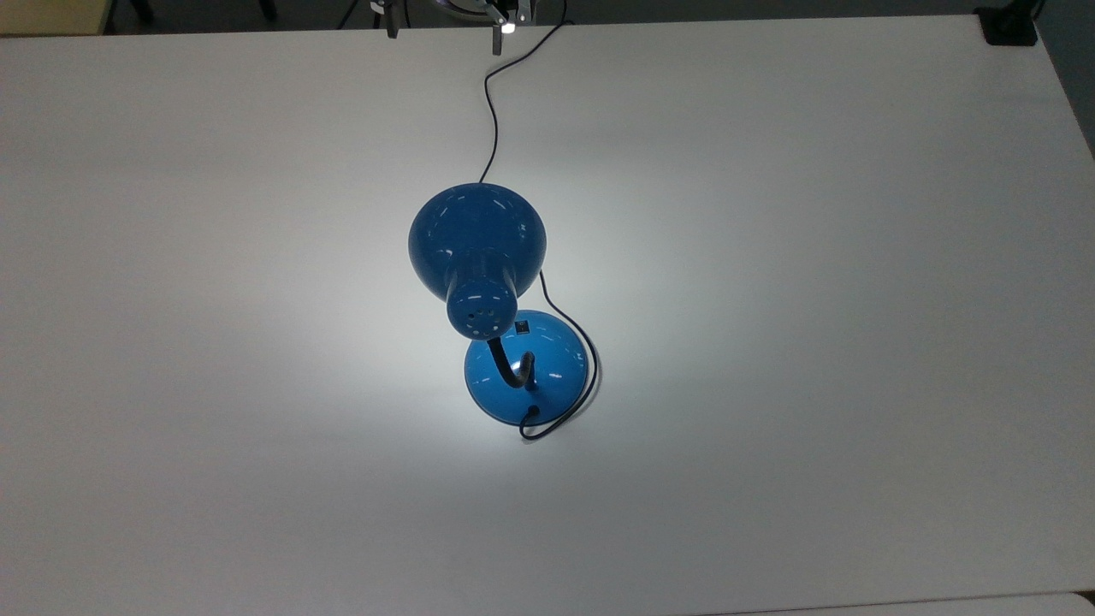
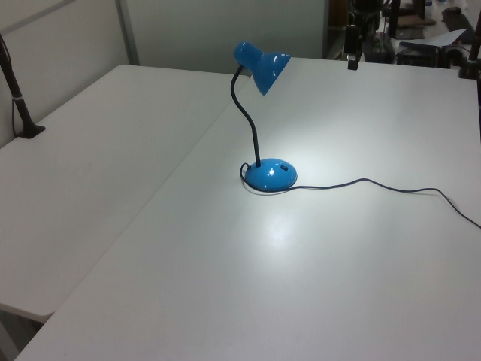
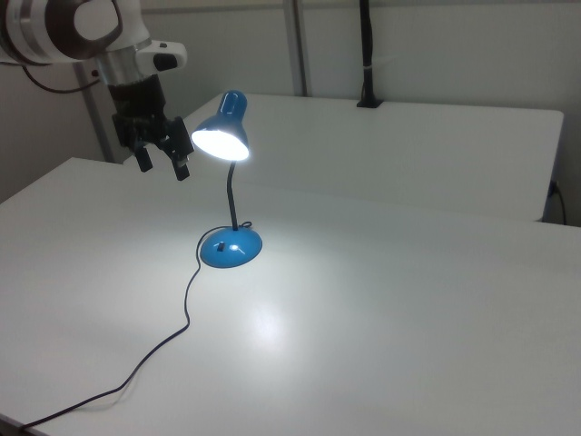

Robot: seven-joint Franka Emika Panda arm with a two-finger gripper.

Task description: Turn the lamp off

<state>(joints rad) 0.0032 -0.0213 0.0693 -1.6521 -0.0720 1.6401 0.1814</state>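
The lamp point(image 3: 231, 191) shines on the white desk point(image 3: 381, 300). Its switch point(image 1: 521, 326) is small and shows no readable writing. The end effector point(image 3: 163, 163) hangs released, fingers apart, beside the shade.

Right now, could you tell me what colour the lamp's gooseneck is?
Black gooseneck, clearest in the left view.

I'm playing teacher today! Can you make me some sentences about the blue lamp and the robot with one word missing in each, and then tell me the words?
1. The lamp is switched ____, casting a bright patch on the table.
2. The lamp's shade and base are the colour ____.
3. The end effector hangs in the air with its fingers ____.
4. The cord trailing from the lamp across the table is coloured ____.

Missing words: on; blue; open; black
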